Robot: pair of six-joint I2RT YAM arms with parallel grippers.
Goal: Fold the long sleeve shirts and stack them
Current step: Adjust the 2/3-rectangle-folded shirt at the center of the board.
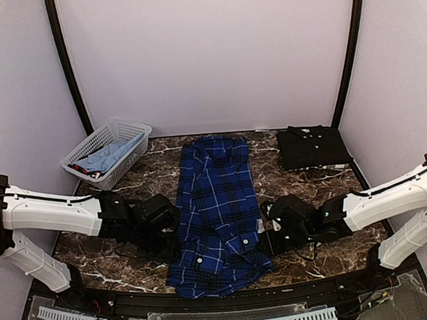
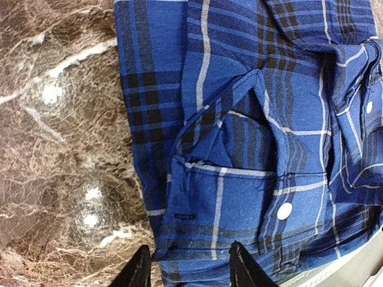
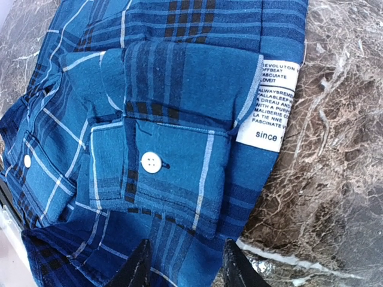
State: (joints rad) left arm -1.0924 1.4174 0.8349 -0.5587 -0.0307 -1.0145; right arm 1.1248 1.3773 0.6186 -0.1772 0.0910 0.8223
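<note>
Pale lilac walls (image 1: 207, 51) close in the cell on three sides, with a dark pole (image 1: 66, 60) rising in each back corner

Below them we see a brown marble table (image 1: 111, 260) veined in white, its polish throwing back bright spots of lamp light in the left wrist view

On it the blue plaid shirt (image 1: 216, 203) lies lengthwise down the middle, collar towards the back wall and hem near the front edge, its sides folded inward so it forms a long band

At the back right the black shirt (image 1: 313, 148) sits folded into a neat rectangle, well apart from the plaid one

At the back left a white lattice basket (image 1: 127, 165) stands at an angle, with light blue cloth (image 1: 104, 158) in it

We find the left gripper (image 1: 167, 228) at the plaid shirt's left edge; its fingers stand spread over the cloth, pinching nothing that we can see

We find the right gripper (image 1: 272, 229) at the opposite edge, its fingers likewise apart above a folded cuff (image 3: 173, 173)

Beside that cuff a white printed label (image 3: 272, 110) lies at the cloth's edge, next to bare marble

Smallest of all, a white button (image 3: 151, 162) fastens the cuff
</note>
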